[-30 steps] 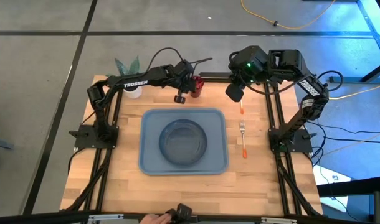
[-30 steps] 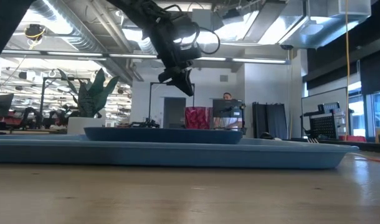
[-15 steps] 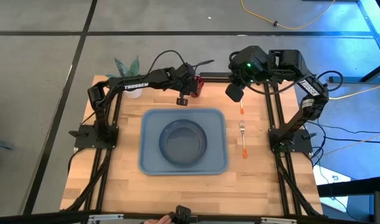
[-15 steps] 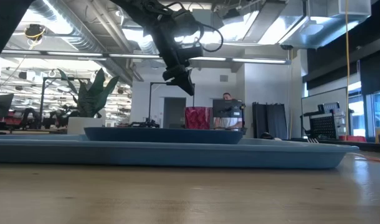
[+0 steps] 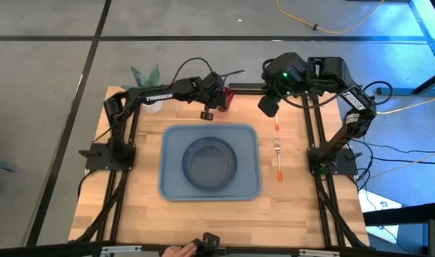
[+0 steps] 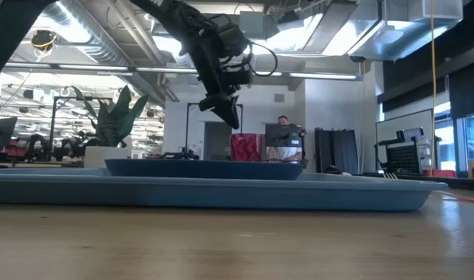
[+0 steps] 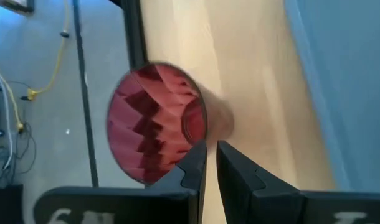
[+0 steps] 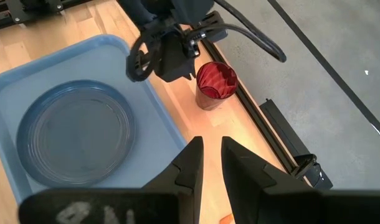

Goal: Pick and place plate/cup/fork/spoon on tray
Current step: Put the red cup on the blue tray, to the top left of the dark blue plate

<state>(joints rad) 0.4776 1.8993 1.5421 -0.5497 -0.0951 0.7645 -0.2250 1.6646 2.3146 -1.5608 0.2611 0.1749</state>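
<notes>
Low view: cup (image 6: 246,147) half hidden behind plate (image 6: 203,168)

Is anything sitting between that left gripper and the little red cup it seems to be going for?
Nothing visible. The left gripper hangs right beside the cup, near the table's far edge, with only bare wood between them. The plate already lies in the tray, out of the way.

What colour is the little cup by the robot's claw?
The small ribbed cup is dark red with a zigzag folded look, clearest in the left wrist view.
</notes>
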